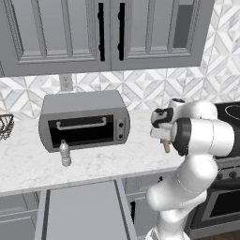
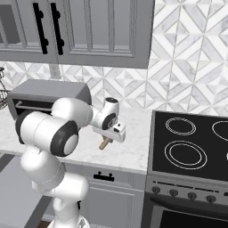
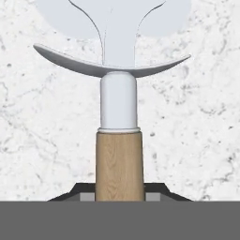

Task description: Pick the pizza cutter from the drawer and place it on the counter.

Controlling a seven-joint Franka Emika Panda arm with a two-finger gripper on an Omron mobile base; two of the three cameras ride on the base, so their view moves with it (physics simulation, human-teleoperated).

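Observation:
My gripper (image 1: 162, 138) is shut on the pizza cutter (image 3: 119, 159) and holds it just above the white marble counter (image 1: 28, 165), right of the toaster oven. In the hand view the tan wooden handle runs up from between the dark fingertips (image 3: 65, 196) to a white collar and the pale silvery blade head (image 3: 117, 28), with marble behind it. The handle's end (image 2: 104, 144) pokes out below the hand over the counter (image 2: 131, 149), and from the left side this stub (image 1: 165, 146) shows too. The grey drawer (image 1: 82, 211) stands pulled out below the counter edge, its floor bare.
A grey toaster oven (image 1: 84, 122) sits on the counter at the back, with a small shaker bottle (image 1: 65, 153) in front of it. A black stovetop (image 2: 191, 138) with ring burners lies to the right. Grey cabinets (image 1: 101, 33) hang overhead. A wire basket (image 1: 4, 125) stands far left.

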